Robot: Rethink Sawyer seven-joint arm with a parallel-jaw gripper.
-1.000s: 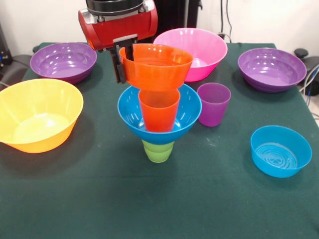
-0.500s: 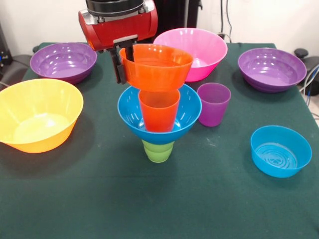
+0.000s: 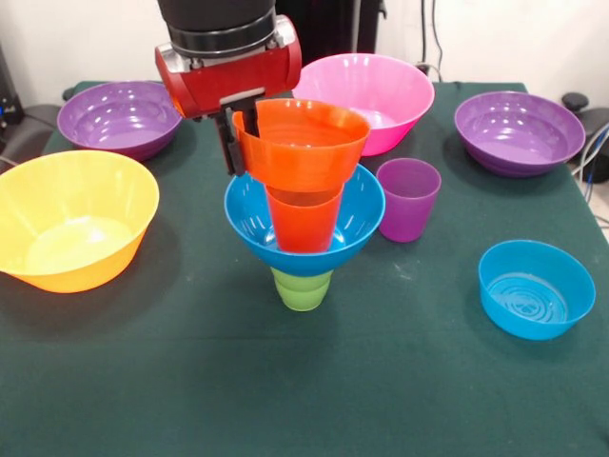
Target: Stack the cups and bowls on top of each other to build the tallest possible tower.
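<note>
1. At your far left sits the yellow bowl (image 3: 76, 221), mouth up on the green table (image 3: 285, 381), well apart from the stack.
2. Behind it, at the table's back edge, you have a purple bowl (image 3: 121, 116), also upright.
3. Next comes the gripper (image 3: 236, 143), hanging from the red arm (image 3: 228, 62). Its jaws pinch the left rim of the small orange bowl (image 3: 303, 145); one dark finger (image 3: 229, 145) shows outside the wall.
4. That orange bowl is tilted, and its base meets the mouth of the orange cup (image 3: 304, 219).
5. The tower (image 3: 304, 224) stands mid-table: green cup (image 3: 303, 288) at the bottom, blue bowl (image 3: 304, 217) on it, orange cup standing inside the blue bowl, small orange bowl on top, held.
6. Behind the tower is the pink bowl (image 3: 376, 95).
7. Just right of the tower stands the purple cup (image 3: 407, 198), upright, apart from the blue bowl.
8. Far right at the back is a second purple bowl (image 3: 519, 131).
9. Nearer you on the right lies the shallow blue bowl (image 3: 536, 288).
10. You'll find no readable writing or labels on any item.
</note>
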